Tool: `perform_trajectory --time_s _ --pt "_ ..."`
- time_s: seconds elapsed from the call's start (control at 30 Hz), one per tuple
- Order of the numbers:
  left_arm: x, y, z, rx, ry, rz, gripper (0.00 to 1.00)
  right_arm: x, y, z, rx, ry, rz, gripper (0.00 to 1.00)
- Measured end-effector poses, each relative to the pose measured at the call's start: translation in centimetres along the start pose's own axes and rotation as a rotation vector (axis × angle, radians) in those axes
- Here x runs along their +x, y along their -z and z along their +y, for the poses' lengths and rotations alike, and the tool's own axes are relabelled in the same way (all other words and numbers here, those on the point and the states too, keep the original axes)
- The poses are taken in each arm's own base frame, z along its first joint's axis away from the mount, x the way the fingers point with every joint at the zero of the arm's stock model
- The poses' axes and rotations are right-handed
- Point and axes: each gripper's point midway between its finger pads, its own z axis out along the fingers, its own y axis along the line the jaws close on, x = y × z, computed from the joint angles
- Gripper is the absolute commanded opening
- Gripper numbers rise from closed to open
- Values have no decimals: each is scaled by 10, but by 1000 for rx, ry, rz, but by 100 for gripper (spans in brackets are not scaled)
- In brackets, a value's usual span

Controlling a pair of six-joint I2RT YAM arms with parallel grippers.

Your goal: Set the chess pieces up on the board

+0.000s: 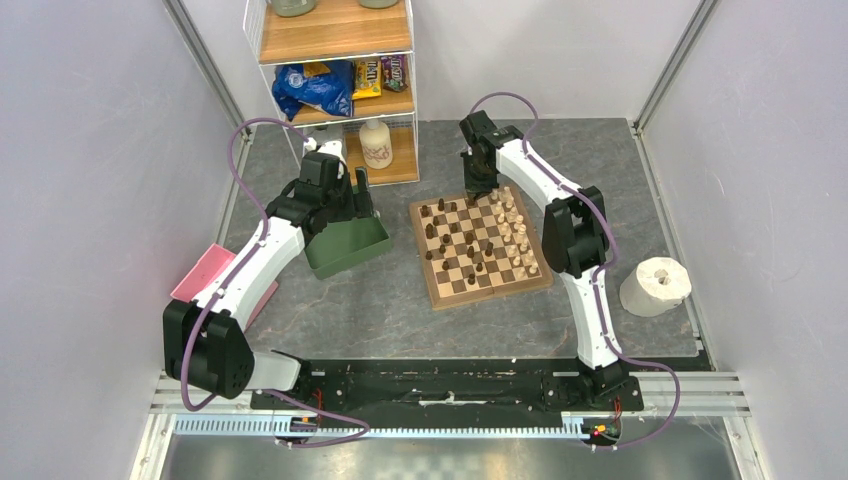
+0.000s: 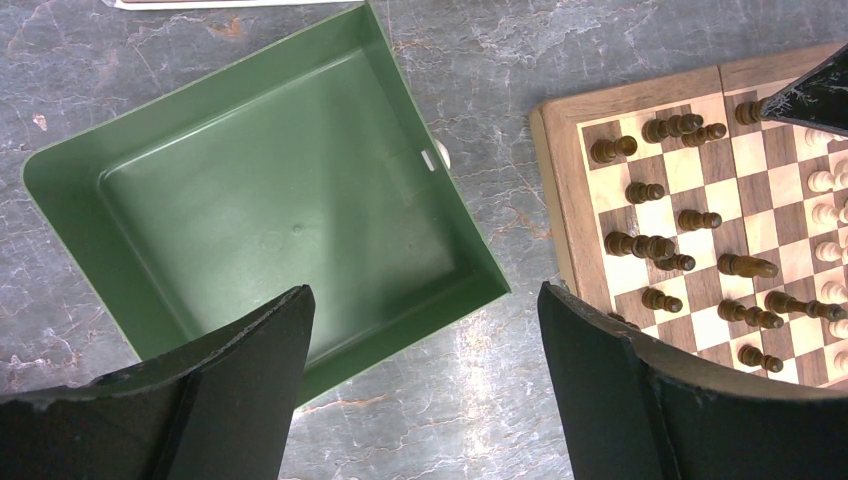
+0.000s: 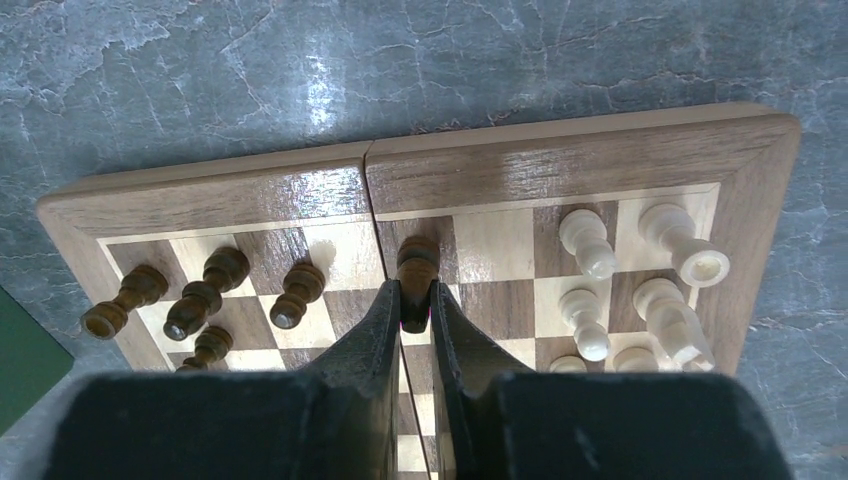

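Observation:
The board (image 1: 492, 294) lies in the middle of the table, with dark brown chess pieces (image 1: 462, 240) on its left half and cream ones (image 1: 517, 235) along its right side. My right gripper (image 3: 416, 300) is at the board's far edge (image 3: 560, 165), shut on a dark brown piece (image 3: 417, 262) that stands on a far-row square. Other dark pieces (image 3: 215, 285) stand to its left, cream ones (image 3: 588, 245) to its right. My left gripper (image 2: 425, 300) hangs open and empty over the far edge of a green tray (image 2: 270, 200), left of the board (image 2: 560, 150).
A shelf unit (image 1: 335, 60) with snack bags and a white bottle (image 1: 376, 143) stands at the back. A paper roll (image 1: 655, 285) lies right of the board. A pink flat object (image 1: 205, 272) lies at the left. The green tray (image 1: 345, 245) looks empty.

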Motion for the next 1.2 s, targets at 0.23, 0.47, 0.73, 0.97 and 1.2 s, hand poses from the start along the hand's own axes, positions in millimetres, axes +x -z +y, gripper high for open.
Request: perform_trajectory --time_s 0.23,0.47,0.73,0.97,1.2 --pt "0 0 1 -3 2 -1 89 -9 31 9 6 29 -64 8" --pt "-1 0 1 -2 2 -1 89 -6 77 73 -92 126 -146 8" --pt "-5 6 0 4 4 -20 89 5 80 113 -167 180 -138 9" --pt "-7 9 0 8 6 -30 90 15 59 116 -166 187 -87 8" --pt "-5 8 0 6 5 -26 90 25 45 119 -167 194 -48 9"
